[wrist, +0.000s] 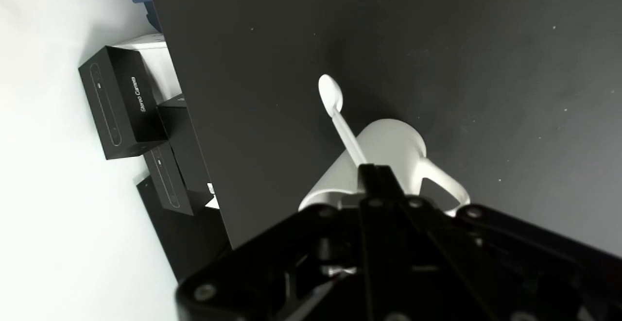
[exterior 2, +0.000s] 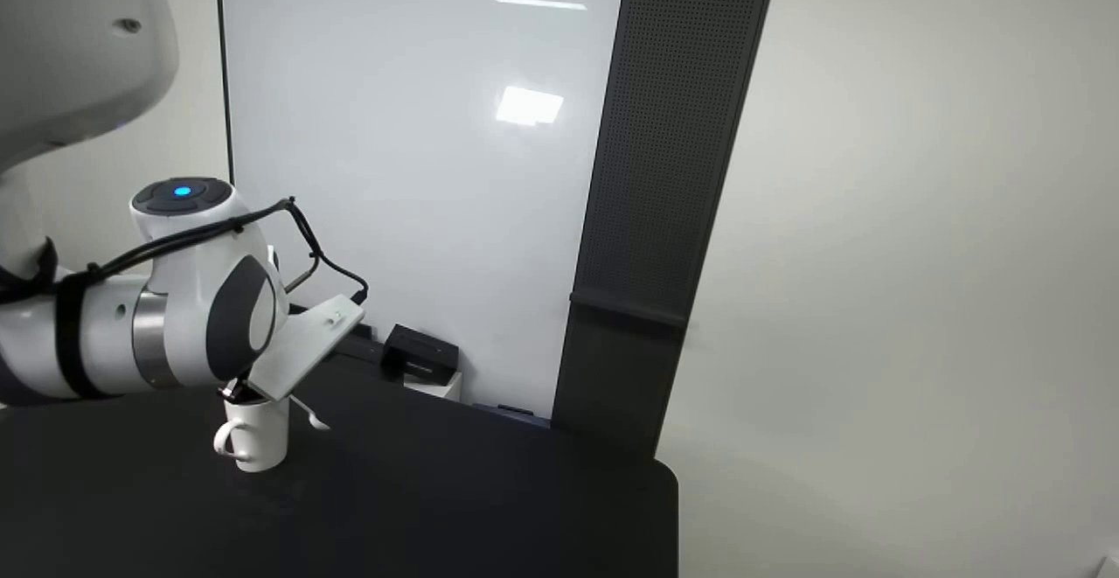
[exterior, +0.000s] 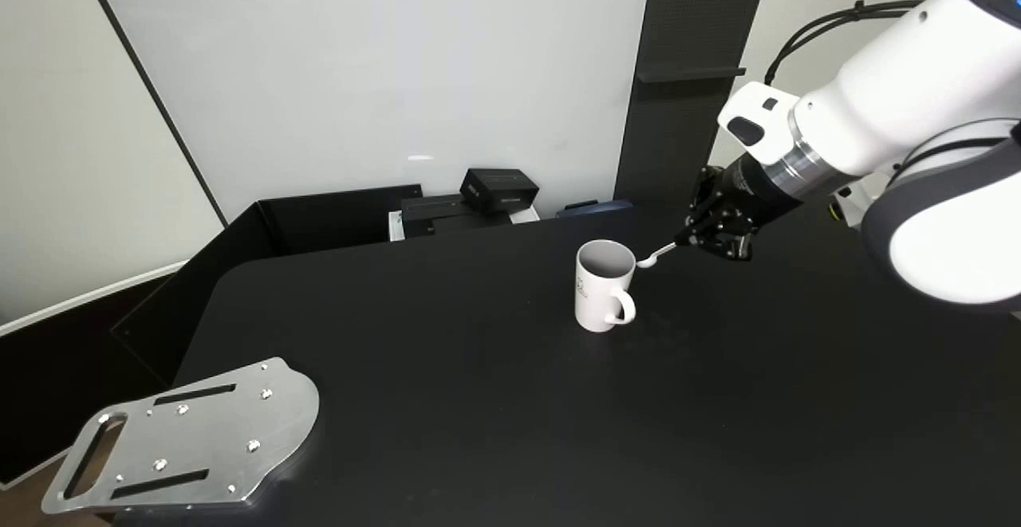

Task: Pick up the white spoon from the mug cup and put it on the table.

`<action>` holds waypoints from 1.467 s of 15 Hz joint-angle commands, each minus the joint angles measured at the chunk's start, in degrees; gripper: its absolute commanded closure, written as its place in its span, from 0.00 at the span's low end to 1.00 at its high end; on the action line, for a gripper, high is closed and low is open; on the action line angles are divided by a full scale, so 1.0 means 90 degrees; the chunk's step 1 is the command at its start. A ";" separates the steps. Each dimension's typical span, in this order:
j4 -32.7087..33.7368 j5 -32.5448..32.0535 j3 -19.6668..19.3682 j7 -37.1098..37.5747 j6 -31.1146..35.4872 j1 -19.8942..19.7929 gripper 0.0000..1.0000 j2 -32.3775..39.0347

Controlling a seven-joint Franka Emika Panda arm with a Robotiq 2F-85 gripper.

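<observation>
My gripper (exterior: 683,238) is shut on the handle of the white spoon (exterior: 657,255); its fingertips (wrist: 376,173) are closed together in the wrist view. The spoon (wrist: 344,127) is outside the mug and tilted, bowl end free and pointing away from the fingers. In an exterior view the spoon (exterior 2: 308,414) shows beyond the mug, with the gripper mostly hidden by the arm. The white mug cup (exterior: 600,296) stands upright on the black table (exterior: 447,399); it also shows in the wrist view (wrist: 391,146). The spoon appears above the table; its exact height is unclear.
A grey metal plate with slots (exterior: 199,435) lies at the table's near left corner in an exterior view. Black boxes (exterior: 498,190) stand behind the table's back edge, by the white wall panel (exterior: 375,72). The mug's handle (wrist: 444,182) sticks out close to the gripper.
</observation>
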 commanded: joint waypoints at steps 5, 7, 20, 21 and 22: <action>0.0047 -0.0072 -0.0623 0.0089 0.0548 0.0302 1.00 0.0466; 0.0168 -0.0034 -0.0705 0.0090 0.0506 0.0386 1.00 0.0603; 0.0294 0.0031 -0.0921 0.0207 0.0236 0.0552 0.60 0.1050; 0.0301 -0.0004 -0.0824 0.0248 0.0059 0.0476 0.53 0.1006; 0.0310 -0.0037 -0.0722 0.0284 -0.0146 0.0397 0.46 0.0934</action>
